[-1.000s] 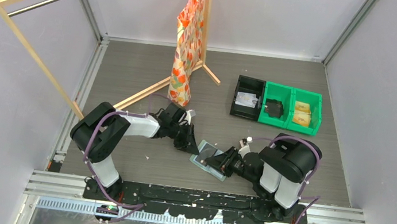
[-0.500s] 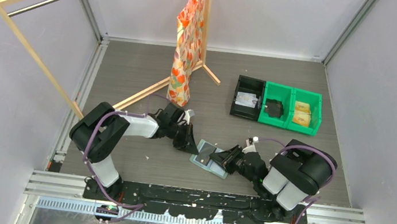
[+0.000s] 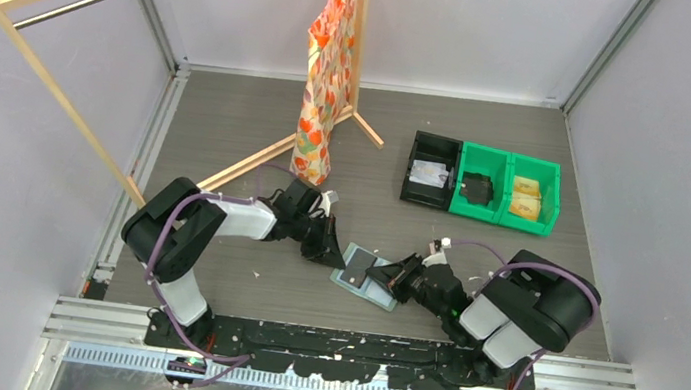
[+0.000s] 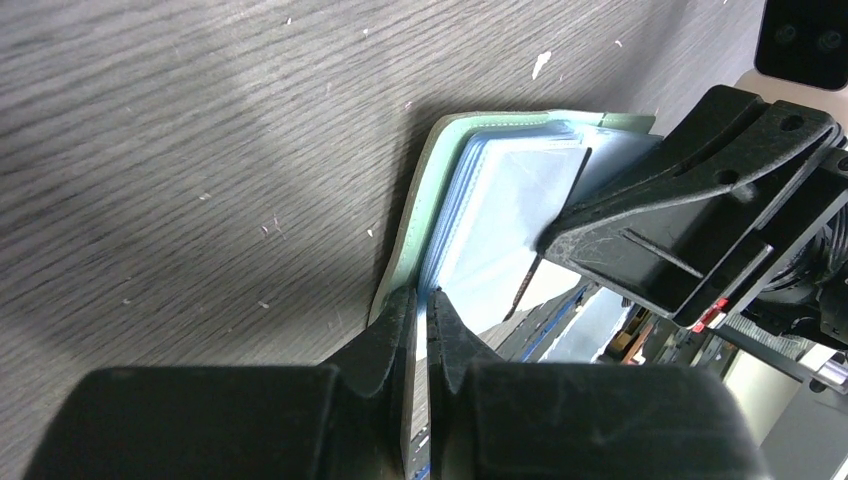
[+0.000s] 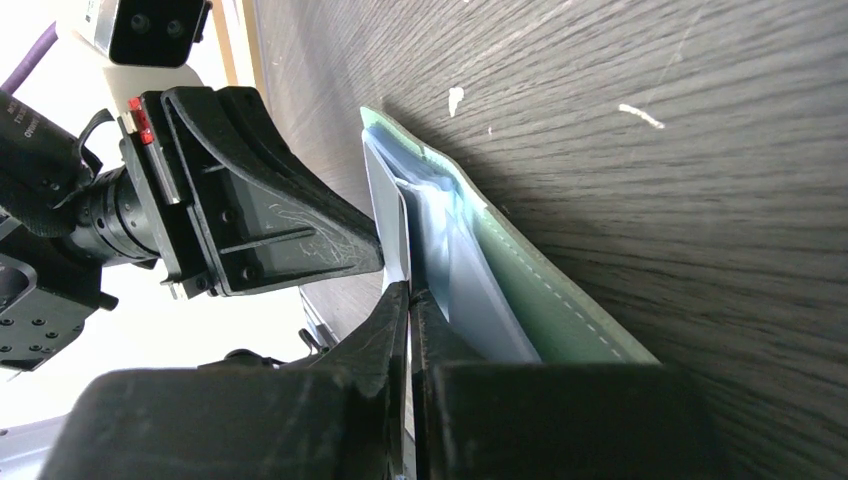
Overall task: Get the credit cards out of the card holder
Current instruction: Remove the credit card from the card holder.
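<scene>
The card holder (image 3: 362,280) lies open on the table (image 3: 249,132), near the near edge and between the two arms, with its sage cover down and its pale blue pockets (image 4: 490,230) fanned upward.

Your left gripper (image 4: 420,300) is pressed together on the holder's left edge, pinching the cover and the pocket stack. Your right gripper (image 5: 408,290) comes in from the right, its fingers nipped on a thin dark card. The pictures do not settle whether they also hold a plastic pocket.

That is your main risk. If you pull on a pocket, the whole holder drags right and no card comes out. It may also tear at the seam.

The left pinch sits right on the edge, so a firm tug could slip the holder free and slide it across the table. If the left fingers also clamp the same pocket shut, the card will jam against them.

The two sets of fingertips are very near each other, so a crooked pull could knock them together.

The black bin (image 3: 430,171) and green bins (image 3: 508,186) stand side by side at the far right, and a weakly held card could drop on the way there.
</scene>
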Controlling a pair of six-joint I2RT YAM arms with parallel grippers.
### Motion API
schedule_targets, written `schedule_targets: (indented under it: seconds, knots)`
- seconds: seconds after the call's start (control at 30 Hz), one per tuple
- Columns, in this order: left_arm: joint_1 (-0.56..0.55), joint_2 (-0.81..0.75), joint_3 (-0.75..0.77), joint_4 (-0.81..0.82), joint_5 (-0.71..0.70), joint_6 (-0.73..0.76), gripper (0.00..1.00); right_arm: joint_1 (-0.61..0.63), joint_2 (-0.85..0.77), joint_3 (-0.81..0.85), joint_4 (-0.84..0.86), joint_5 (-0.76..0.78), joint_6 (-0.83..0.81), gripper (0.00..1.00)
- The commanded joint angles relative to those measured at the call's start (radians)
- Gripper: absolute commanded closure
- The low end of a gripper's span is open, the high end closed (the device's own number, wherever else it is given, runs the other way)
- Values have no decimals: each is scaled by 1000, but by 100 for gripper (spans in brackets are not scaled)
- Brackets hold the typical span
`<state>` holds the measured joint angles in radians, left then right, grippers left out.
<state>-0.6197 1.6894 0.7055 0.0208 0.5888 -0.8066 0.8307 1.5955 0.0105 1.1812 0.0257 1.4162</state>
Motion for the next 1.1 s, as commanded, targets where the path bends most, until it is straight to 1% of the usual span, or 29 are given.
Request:
schedule_targets:
  seconds: [0.0,0.07,0.17,0.2,0.23,0.33,0.37,0.43,0.53,0.6,0.77,1.07]
  knots:
    - [15,59,-30,-134,-156,57,93,2,-63,-58,-143,47,-30,96]
    - [15,48,-37,-125,-152,55,93,2,-115,-58,-210,51,-38,99]
    - [15,26,-37,-130,-156,55,92,1,-222,-56,-329,71,-54,99]
    - [16,23,-32,-138,-157,58,92,2,-292,-52,-414,80,-61,99]
    - [15,23,-29,-143,-161,60,92,2,-353,-45,-462,84,-73,99]
    - [17,33,-24,-149,-161,64,92,2,-562,-21,-730,103,-114,99]
    - [15,39,-24,-142,-158,63,92,2,-634,4,-847,116,-131,99]
    - [16,47,-23,-133,-153,59,92,1,-773,38,-1031,135,-151,99]
    - [16,57,-21,-117,-141,53,92,2,-934,57,-1229,148,-161,99]
    - [15,63,-16,-115,-138,53,92,1,-999,52,-1305,151,-159,99]
    - [15,67,-6,-120,-138,56,92,1,-1097,50,-1404,149,-156,99]
    - [18,43,-9,-139,-152,61,92,0,-1241,217,-1719,211,-261,99]
